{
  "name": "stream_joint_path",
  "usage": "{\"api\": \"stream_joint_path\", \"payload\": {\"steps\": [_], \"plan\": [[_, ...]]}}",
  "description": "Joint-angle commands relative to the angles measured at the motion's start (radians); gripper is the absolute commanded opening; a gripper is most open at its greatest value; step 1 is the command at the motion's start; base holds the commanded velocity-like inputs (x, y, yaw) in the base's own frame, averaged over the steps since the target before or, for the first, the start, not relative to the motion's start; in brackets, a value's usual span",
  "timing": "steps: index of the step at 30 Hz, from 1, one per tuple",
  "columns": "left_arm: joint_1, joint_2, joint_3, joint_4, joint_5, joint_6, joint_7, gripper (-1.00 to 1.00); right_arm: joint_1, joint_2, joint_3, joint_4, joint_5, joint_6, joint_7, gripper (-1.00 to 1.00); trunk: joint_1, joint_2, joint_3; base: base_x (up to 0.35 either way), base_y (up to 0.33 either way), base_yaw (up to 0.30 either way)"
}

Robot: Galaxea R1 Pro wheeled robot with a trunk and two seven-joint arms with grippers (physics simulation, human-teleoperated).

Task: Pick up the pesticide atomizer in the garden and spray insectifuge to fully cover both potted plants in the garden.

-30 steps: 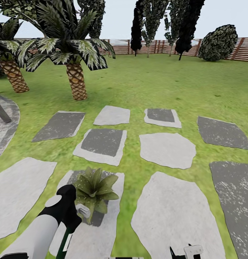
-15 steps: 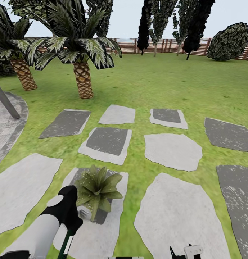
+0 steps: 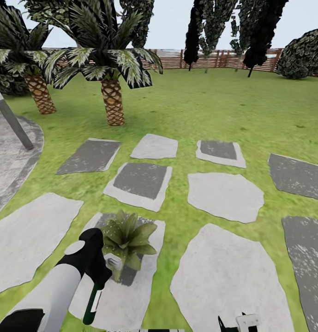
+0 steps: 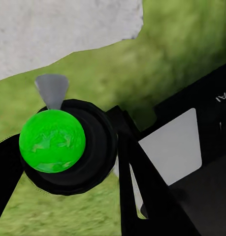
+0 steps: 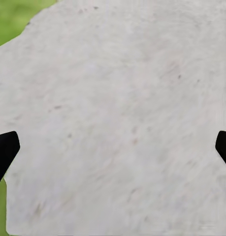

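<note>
Since a second ago the whole head view is sliding rightward across the garden: the palms (image 3: 113, 69), slabs and fence (image 3: 168, 59) all sit further right in the picture, which is the camera turning. Against the potted plant (image 3: 126, 240), though, the left arm is reaching further in, its black wrist now overlapping the plant's near-left leaves, and more of the bottle is showing below it.

The left gripper (image 3: 96, 276) is pinching the pesticide atomizer (image 3: 93, 304), which is hanging just near-left of the potted plant. Its long axis is running steeply from the white trigger head (image 3: 114, 263), up beside the leaves, down to the dark green base pointing toward the robot; the head is facing the plant. In the left wrist view the bottle's round green end (image 4: 52, 140) is lying between the black fingers (image 4: 142, 187).

The right gripper (image 5: 113, 147) is hanging over the pale slab (image 5: 122, 113) to the plant's right, fingertips spread wide.
</note>
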Motion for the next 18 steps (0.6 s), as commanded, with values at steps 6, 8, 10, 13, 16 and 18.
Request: {"api": "stream_joint_path", "payload": {"steps": [6,8,10,13,16,18], "plan": [[-0.001,-0.001,0.005,-0.001,-0.012,0.011,-0.007,-1.00,0.000,0.000,-0.009,0.000,0.008,-0.003,0.001,1.00,0.000,0.000,-0.001,0.000,-0.271,0.275],[-0.001,-0.001,0.005,-0.001,-0.014,0.011,-0.006,-1.00,0.000,0.000,-0.009,0.000,0.008,-0.003,0.001,1.00,0.000,0.000,-0.001,0.000,-0.272,0.277],[0.001,0.000,0.005,-0.001,-0.017,0.011,-0.006,-1.00,0.000,0.000,-0.009,0.000,0.008,-0.003,0.001,1.00,0.000,0.000,-0.001,0.000,-0.272,0.178],[0.004,0.001,0.004,-0.001,-0.019,0.011,-0.003,-1.00,0.000,-0.001,-0.009,0.000,0.009,-0.004,0.002,1.00,0.000,0.000,-0.001,0.000,-0.272,0.039],[0.006,0.003,0.004,-0.001,-0.019,0.011,-0.002,-1.00,0.000,-0.002,-0.008,0.000,0.009,-0.004,0.003,1.00,0.000,0.000,-0.001,0.000,-0.272,0.003],[0.007,0.003,0.004,-0.001,-0.019,0.011,-0.001,-1.00,0.000,-0.002,-0.008,0.000,0.010,-0.004,0.003,1.00,0.000,0.000,-0.001,0.000,-0.272,0.000]]}}
